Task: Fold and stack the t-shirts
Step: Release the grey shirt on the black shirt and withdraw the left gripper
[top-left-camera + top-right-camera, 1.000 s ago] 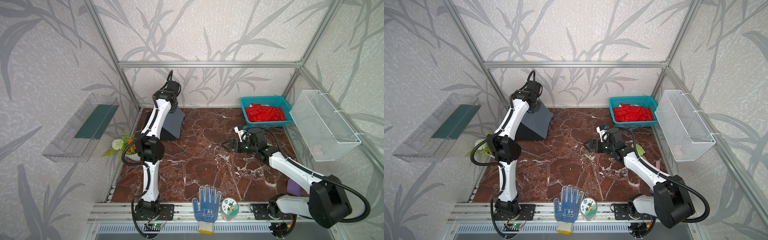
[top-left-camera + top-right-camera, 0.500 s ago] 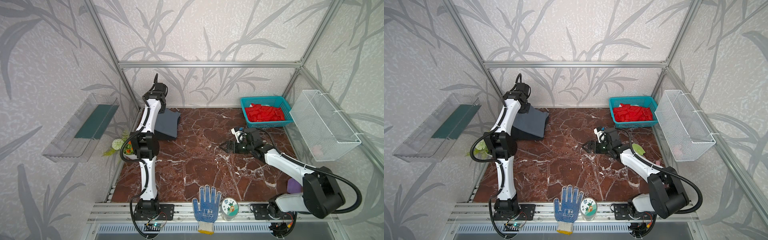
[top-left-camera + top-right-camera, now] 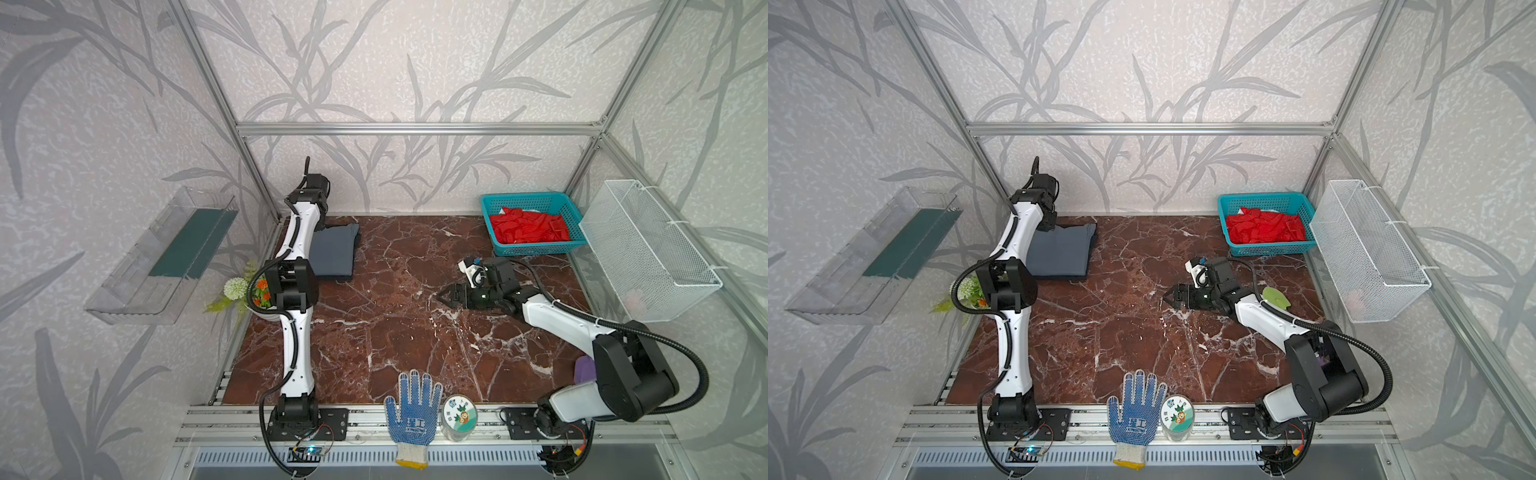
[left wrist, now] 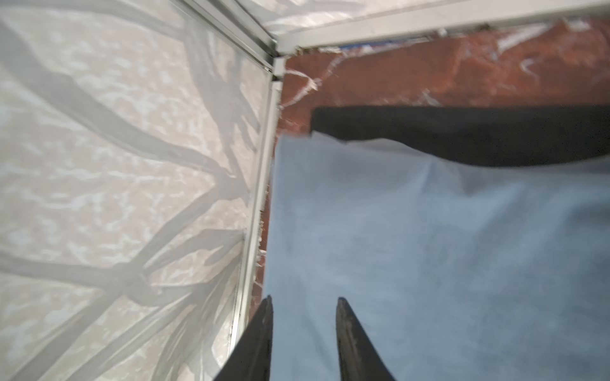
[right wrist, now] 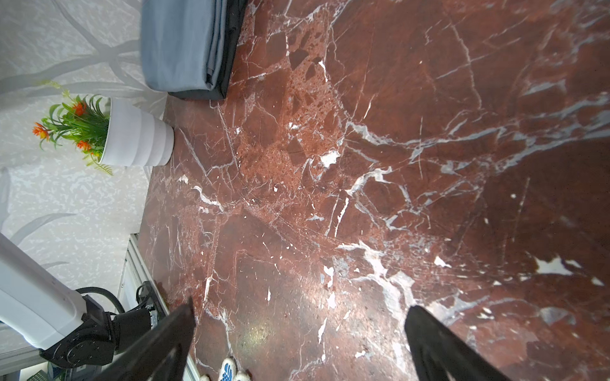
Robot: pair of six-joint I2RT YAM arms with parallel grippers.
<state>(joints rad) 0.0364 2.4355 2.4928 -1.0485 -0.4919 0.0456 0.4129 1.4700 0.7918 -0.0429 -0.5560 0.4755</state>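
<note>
The slate grey t-shirt [image 3: 332, 253] [image 3: 1059, 253] lies folded flat at the back left of the marble table [image 3: 395, 332]. It rests on the folded black t-shirt [image 4: 462, 135], whose edge shows past it; the stack's side shows in the right wrist view, grey [image 5: 178, 43] over black [image 5: 219, 94]. My left gripper [image 4: 303, 298] hovers over the grey shirt's corner by the wall, jaws parted with nothing between them. In both top views the left forearm [image 3: 301, 232] hides it. My right gripper [image 3: 444, 298] [image 3: 1166, 297] [image 5: 301, 305] stands wide open and empty over bare marble, right of centre.
A teal basket [image 3: 523, 195] of red cloth sits at the back right, beside a white wire basket [image 3: 648, 249] on the wall. A white flower pot [image 5: 138, 135] stands by the left wall. A dotted glove [image 3: 413, 409] and round tin [image 3: 459, 415] lie at the front rail.
The left arm swung toward the back left corner, and the grey shirt went from raised to lying flat. The left jaws then opened off it. The right arm barely moved.
</note>
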